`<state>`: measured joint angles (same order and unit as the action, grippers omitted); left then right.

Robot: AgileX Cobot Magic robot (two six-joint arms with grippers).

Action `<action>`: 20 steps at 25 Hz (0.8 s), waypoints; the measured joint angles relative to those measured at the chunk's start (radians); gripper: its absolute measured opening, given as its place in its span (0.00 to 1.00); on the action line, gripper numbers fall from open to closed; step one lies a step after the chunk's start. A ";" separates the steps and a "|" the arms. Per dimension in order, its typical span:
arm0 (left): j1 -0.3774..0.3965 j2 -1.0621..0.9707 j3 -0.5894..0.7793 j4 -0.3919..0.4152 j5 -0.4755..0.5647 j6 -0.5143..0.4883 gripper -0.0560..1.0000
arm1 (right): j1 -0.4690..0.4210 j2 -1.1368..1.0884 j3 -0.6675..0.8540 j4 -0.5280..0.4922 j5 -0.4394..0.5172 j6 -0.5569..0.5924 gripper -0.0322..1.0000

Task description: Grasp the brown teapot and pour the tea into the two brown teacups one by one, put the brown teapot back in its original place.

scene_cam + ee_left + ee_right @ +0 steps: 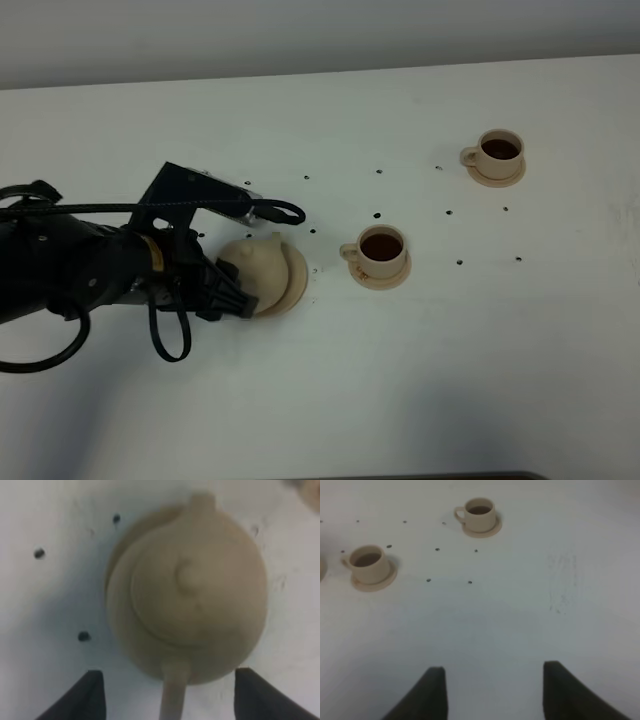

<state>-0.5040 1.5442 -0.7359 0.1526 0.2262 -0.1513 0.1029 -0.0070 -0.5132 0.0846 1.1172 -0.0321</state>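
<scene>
Teapot (262,268) sits on its saucer (296,284), left gripper (167,695) spread wide around the handle. Right gripper (492,692) hangs with jaws apart.

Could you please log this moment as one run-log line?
left gripper: open astride handle | brown teapot: on saucer | teacups: filled | right gripper: open, idle

1. A lab-style test bench is indicated rather than a home or kitchen: a plain white table (420,400) fills most of the view.
2. Small dark dots (448,213) are spread across the surface like fixed reference marks.
3. A black robot arm (70,270) with exposed cables is seen over the table.
4. A bare pale wall (300,30) is seen behind, without furnishings.
</scene>
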 joint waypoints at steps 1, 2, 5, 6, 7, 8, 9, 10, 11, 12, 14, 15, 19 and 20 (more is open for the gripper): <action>0.002 -0.018 0.000 0.000 0.000 0.000 0.60 | 0.000 0.000 0.000 0.000 0.000 0.000 0.44; 0.004 -0.029 -0.006 0.000 0.004 0.000 0.60 | 0.000 0.000 0.000 0.000 0.000 0.000 0.44; 0.028 -0.034 -0.027 0.005 0.018 0.003 0.60 | 0.000 0.000 0.000 0.000 0.000 0.000 0.44; 0.038 -0.034 -0.031 0.006 0.021 0.006 0.60 | 0.000 0.000 0.000 0.000 0.000 0.000 0.44; 0.052 -0.034 -0.035 0.008 0.023 0.014 0.60 | 0.000 0.000 0.000 0.000 0.000 0.000 0.44; 0.067 -0.034 -0.038 0.008 0.023 0.023 0.60 | 0.000 0.000 0.000 0.000 0.000 0.000 0.44; 0.080 -0.034 -0.039 0.008 0.019 0.029 0.60 | 0.000 0.000 0.000 0.000 0.000 0.000 0.44; 0.096 -0.034 -0.039 0.008 0.017 0.032 0.60 | 0.000 0.000 0.000 0.000 0.000 0.000 0.44; 0.112 -0.034 -0.039 0.008 0.017 0.033 0.60 | 0.000 0.000 0.000 0.000 0.000 0.000 0.44; 0.128 -0.036 -0.039 0.008 0.015 0.034 0.60 | 0.000 0.000 0.000 0.000 0.000 0.000 0.44; 0.159 -0.047 -0.039 0.008 0.008 0.036 0.60 | 0.000 0.000 0.000 0.000 0.000 0.000 0.44; 0.178 -0.057 -0.039 0.008 0.004 0.041 0.60 | 0.000 0.000 0.000 0.000 0.000 0.000 0.44; 0.283 -0.122 -0.039 0.008 0.002 0.052 0.60 | 0.000 0.000 0.000 0.000 0.000 0.000 0.44; 0.307 -0.148 -0.039 0.008 0.002 0.053 0.60 | 0.000 0.000 0.000 0.000 0.000 0.000 0.44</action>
<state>-0.1966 1.3965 -0.7749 0.1602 0.2279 -0.0986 0.1029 -0.0070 -0.5132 0.0846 1.1172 -0.0321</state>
